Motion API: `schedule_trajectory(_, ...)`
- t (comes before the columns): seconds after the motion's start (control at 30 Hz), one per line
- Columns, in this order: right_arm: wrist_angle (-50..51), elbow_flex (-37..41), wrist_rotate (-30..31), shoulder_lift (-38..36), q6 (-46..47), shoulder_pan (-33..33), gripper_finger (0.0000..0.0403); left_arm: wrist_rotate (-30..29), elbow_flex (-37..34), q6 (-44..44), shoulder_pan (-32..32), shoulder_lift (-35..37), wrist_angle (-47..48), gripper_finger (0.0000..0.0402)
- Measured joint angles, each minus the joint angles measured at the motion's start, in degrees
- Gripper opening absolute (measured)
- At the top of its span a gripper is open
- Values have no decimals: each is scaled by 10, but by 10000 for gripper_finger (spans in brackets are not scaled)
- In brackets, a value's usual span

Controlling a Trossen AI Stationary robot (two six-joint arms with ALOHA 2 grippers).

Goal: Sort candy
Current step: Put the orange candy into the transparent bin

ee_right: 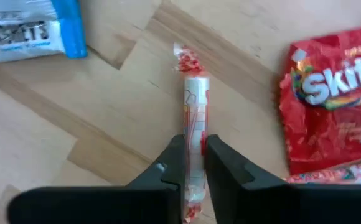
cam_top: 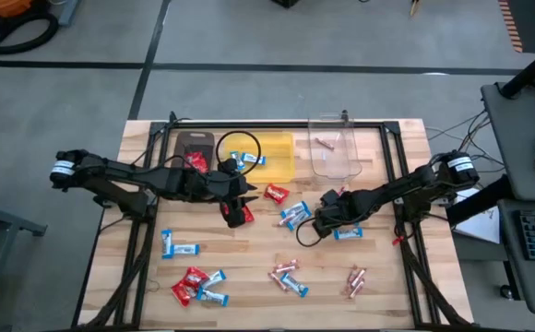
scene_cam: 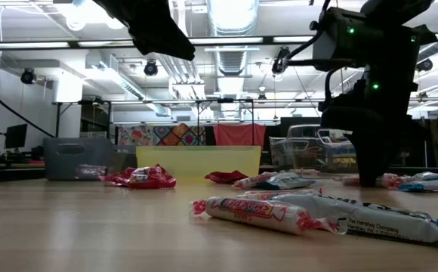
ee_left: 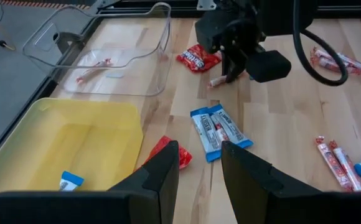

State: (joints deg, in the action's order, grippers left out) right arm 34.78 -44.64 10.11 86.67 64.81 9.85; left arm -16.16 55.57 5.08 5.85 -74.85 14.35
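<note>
My left gripper (cam_top: pixel 238 205) hangs over the middle of the bench, a little toward the far edge, just in front of the yellow bin (cam_top: pixel 269 157). Its fingers (ee_left: pixel 163 176) stand apart, and a corner of red wrapper shows between and just beyond them in my left wrist view — whether that packet is truly gripped or only lying beneath, I cannot tell. The brown bin (cam_top: pixel 194 146) sits to the left of the yellow one along the far edge, with a red packet at its rim.

The candy (cam_top: pixel 194 285) lies scattered: red packets and blue-and-white bars near the front left corner, more bars mid-bench, slim pink sticks toward the front right.

On the right, my right gripper (cam_top: pixel 326 219) is down on the wood, its fingers (ee_right: pixel 174 163) pinched onto a slim pink stick (ee_right: pixel 195 118) that lies flat, a red packet just beside it. This is the step in hand, I judge: picking up a stick.

The clear bin (cam_top: pixel 334 146) at the far edge already holds one stick — so the next move calls for a clean straight lift, a carry toward that bin, and a release over it, without nudging the packet alongside.
</note>
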Motion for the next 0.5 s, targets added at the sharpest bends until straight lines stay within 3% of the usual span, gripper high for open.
schedule_trajectory(0.1,-18,-9,-2,-11,-26,0,12,0,-1,0,0,0,-3,104)
schedule_trajectory(0.5,-12,-94,-11,-122,-220,-6,9,1,-10,3,0,0,-19,104)
